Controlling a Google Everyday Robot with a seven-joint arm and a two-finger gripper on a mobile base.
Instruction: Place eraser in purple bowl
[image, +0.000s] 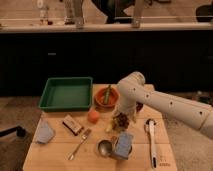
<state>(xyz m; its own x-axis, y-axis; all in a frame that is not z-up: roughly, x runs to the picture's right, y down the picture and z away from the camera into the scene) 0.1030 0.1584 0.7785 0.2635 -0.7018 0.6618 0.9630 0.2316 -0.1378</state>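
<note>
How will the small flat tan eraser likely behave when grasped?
The small flat tan eraser lies flat, so probably won't roll or tip. Its blocky shape suggests stiff, likely light. The gripper hangs further right in the picture, apart from it.

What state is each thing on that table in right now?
Gripper: open, low over the middle of the table.
Eraser: lying flat, apart from the gripper.
Purple bowl: upright, mostly hidden behind the arm.
Tray: empty.
Orange bowl: holds a green item.
Cloth: folded, lying flat.
Fork: lying flat.
</note>
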